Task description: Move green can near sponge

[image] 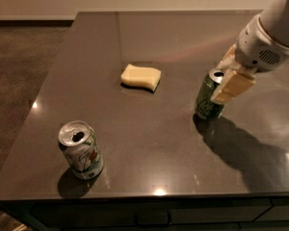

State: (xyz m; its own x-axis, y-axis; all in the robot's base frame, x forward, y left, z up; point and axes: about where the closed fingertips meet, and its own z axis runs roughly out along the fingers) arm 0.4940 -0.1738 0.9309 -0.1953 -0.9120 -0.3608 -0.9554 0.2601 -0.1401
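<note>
The green can (205,104) is held just above the dark table (149,143) at the right, dark green with a silver top. My gripper (222,84) reaches down from the upper right and closes around the can's upper part. One pale finger (232,86) lies across the can's front right side, and the other sits behind it. The pale yellow sponge (141,77) lies flat near the table's middle, well to the left of the can and apart from it.
A mostly white can (82,150) with green and red markings stands upright near the table's front left corner. The table's front edge runs along the bottom and its left edge drops to brown carpet (19,71). A wall runs behind the table.
</note>
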